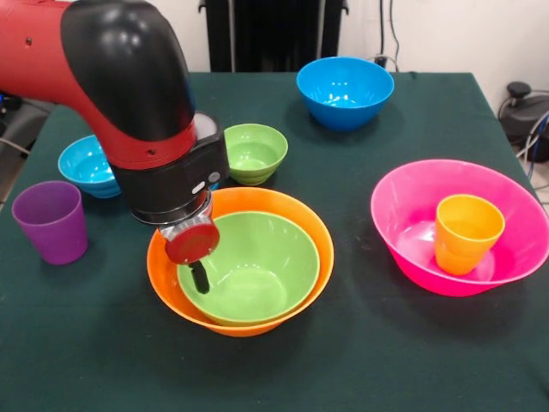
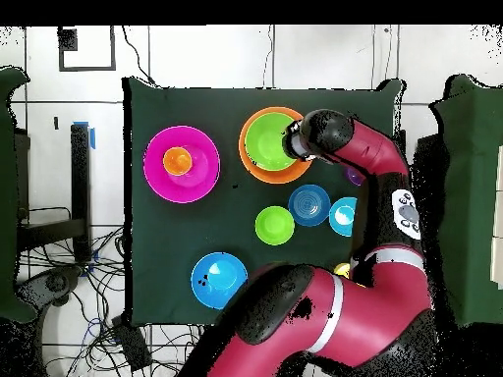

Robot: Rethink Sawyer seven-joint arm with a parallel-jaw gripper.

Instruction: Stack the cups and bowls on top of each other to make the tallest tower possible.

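Note:
A medium green bowl (image 1: 257,266) sits nested in the large orange bowl (image 1: 283,204) at the table's middle; both also show in the overhead view (image 2: 267,140). My gripper (image 1: 199,276) hangs at the green bowl's left rim, low inside it. The large pink bowl (image 1: 412,206) stands at the right with the orange cup (image 1: 463,236) upright inside it. A purple cup (image 1: 51,221) stands at the left. A yellow cup (image 2: 341,268) barely shows beside the arm in the overhead view.
A medium blue bowl (image 1: 345,90) stands at the far side. A small green bowl (image 1: 255,152) and a small cyan bowl (image 1: 86,163) sit behind the orange bowl. A small blue bowl (image 2: 310,204) shows only in the overhead view. The arm (image 1: 129,77) covers the left middle.

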